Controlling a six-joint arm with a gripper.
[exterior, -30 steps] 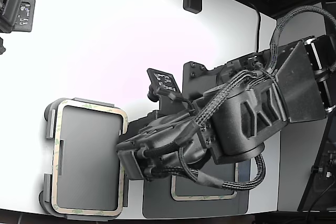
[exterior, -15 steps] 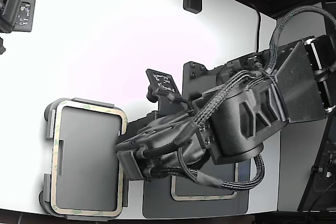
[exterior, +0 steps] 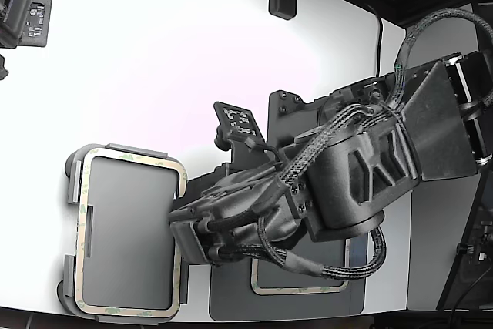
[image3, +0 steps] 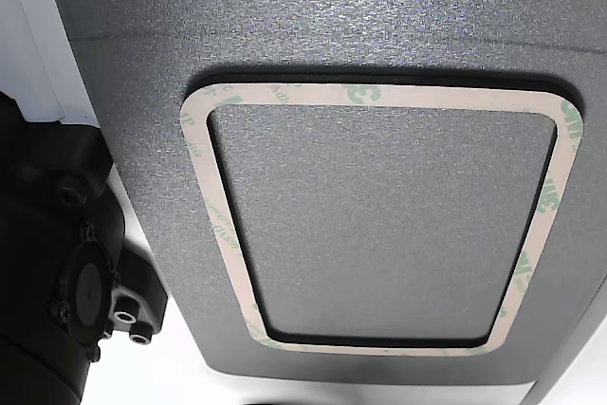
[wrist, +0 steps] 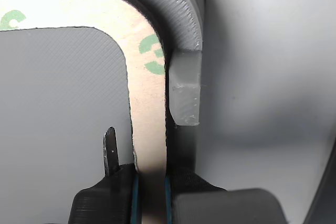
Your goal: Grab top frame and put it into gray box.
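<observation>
Wrist view, item one: we record the gripper (wrist: 150, 182) clenched on the top frame (wrist: 149, 114), one finger on each edge of the cream strip, with the frame lying in the gray box (wrist: 178, 9) against a raised tab (wrist: 185, 90). Exterior view, item two: we list the same frame (exterior: 127, 161) seated around the rim of the gray box (exterior: 73, 167) on the white worktop (exterior: 154, 52) at the exterior view's left, the arm (exterior: 354, 175) reaching over it. Other view, item three: we note a second frame (image3: 379, 94) resting on a dark gray mat (image3: 332, 7).
</observation>
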